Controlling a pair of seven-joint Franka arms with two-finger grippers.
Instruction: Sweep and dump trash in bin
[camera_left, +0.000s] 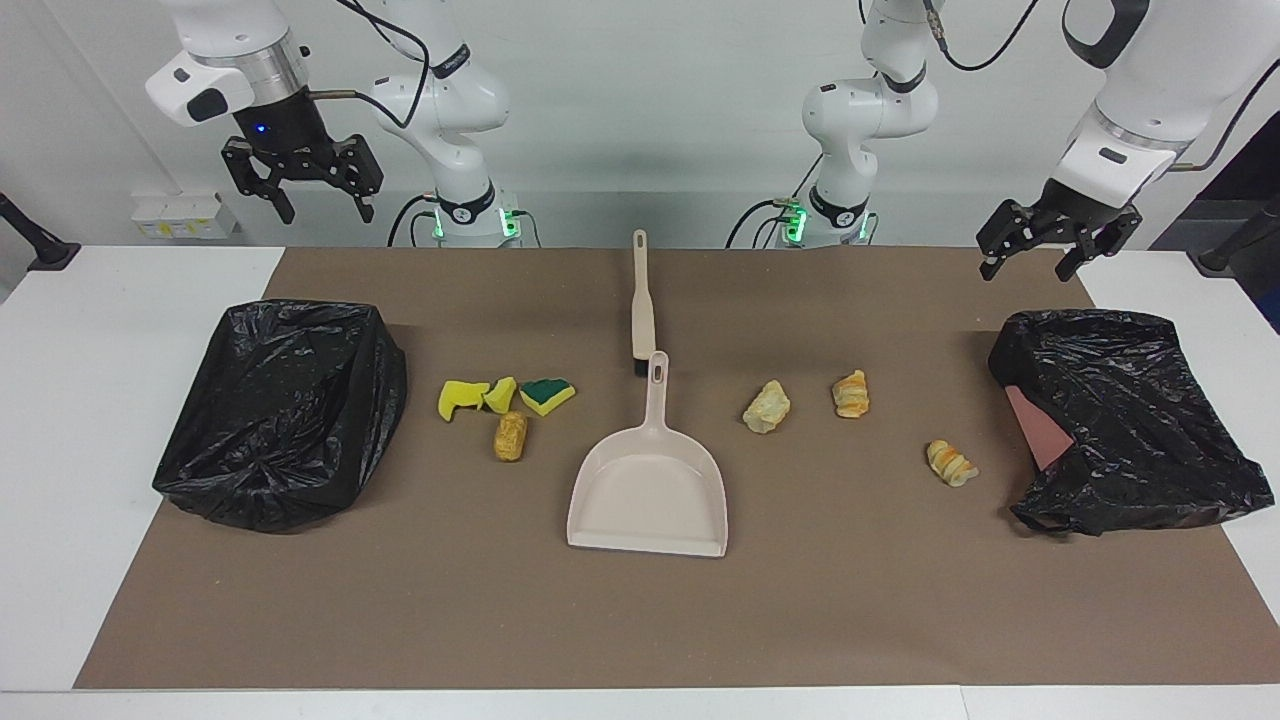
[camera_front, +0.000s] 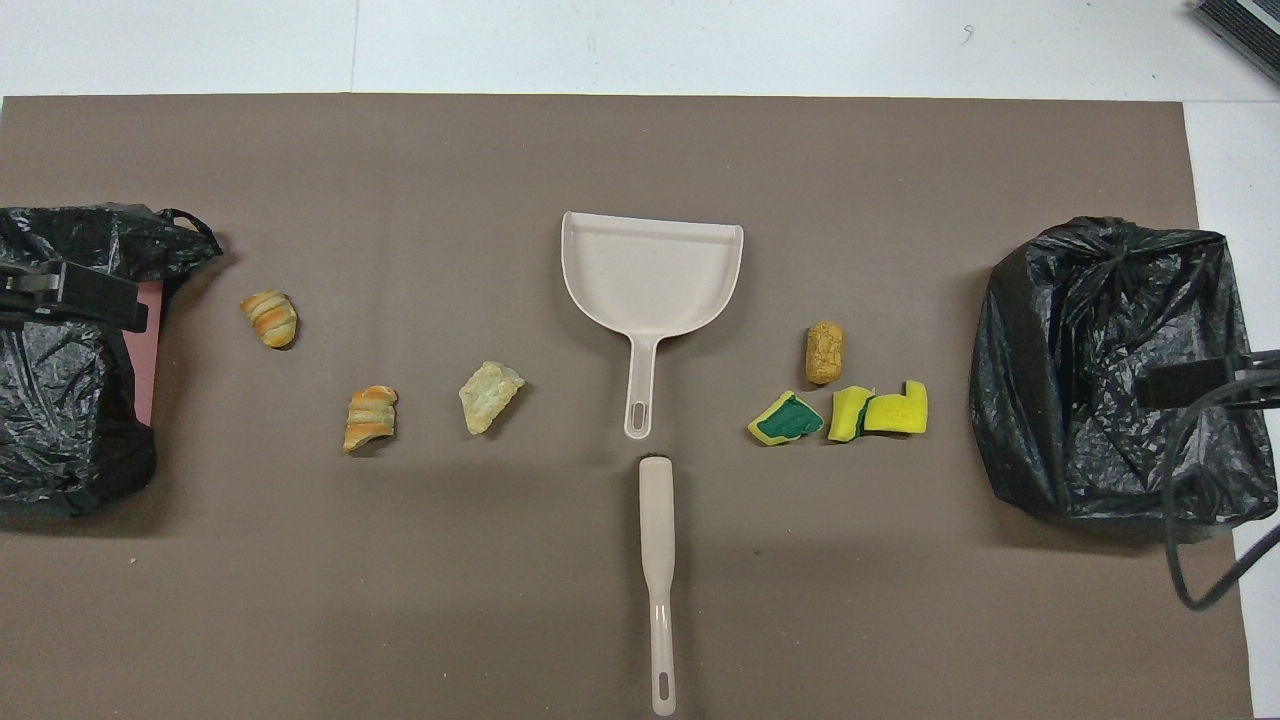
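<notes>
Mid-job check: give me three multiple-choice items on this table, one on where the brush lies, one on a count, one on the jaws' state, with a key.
1. The brush lies:
A. inside the dustpan
B. nearer to the robots than the dustpan, in line with its handle
C. in a bin

2. Trash pieces on the mat:
A. four
B. ten
C. seven

3. The left gripper and right gripper are:
A. both open and empty
B. both shut on trash
C. one holding the brush

Key: 1 B, the brush lies just above the dustpan handle in the facing view. 2 C, four toward the right arm's end, three toward the left arm's. 3 A, both hang in the air, jaws apart.
</notes>
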